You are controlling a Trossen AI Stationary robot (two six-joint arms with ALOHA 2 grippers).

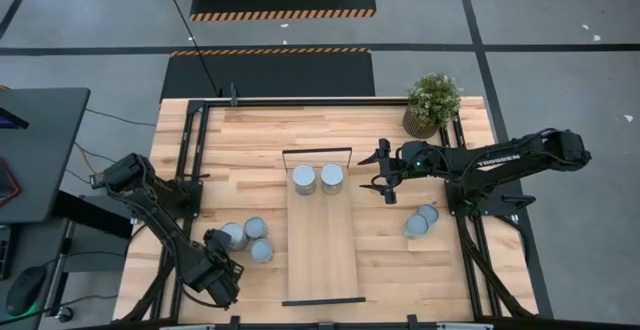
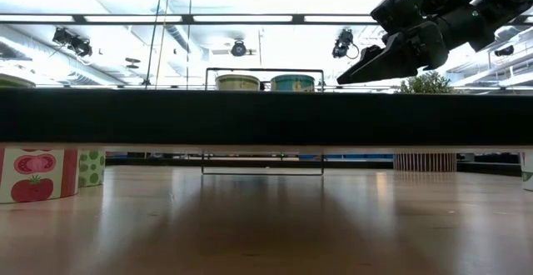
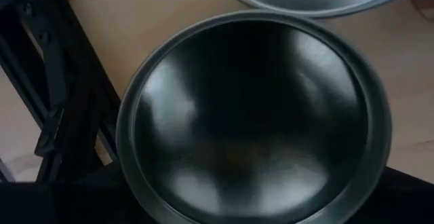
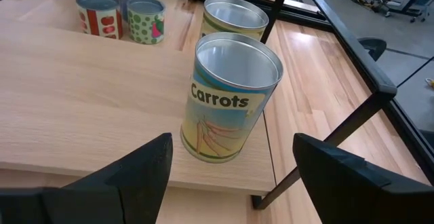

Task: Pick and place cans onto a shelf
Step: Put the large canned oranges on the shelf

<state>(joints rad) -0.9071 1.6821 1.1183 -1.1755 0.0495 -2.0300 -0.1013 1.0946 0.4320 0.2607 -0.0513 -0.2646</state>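
Two silver-topped round metal cans (image 1: 318,179) stand side by side at the far end of the long pale-wood shelf (image 1: 322,255) with black end bars, mid-desk. Right end effector (image 1: 386,176) is just beside them, off the shelf's right edge, fingers spread and holding nothing. Left to do: three cans (image 1: 247,238) near the desk's front-left, two (image 1: 421,220) toward its right edge. Left end effector (image 1: 222,266) sits right over the left cluster; grip state cannot be told.
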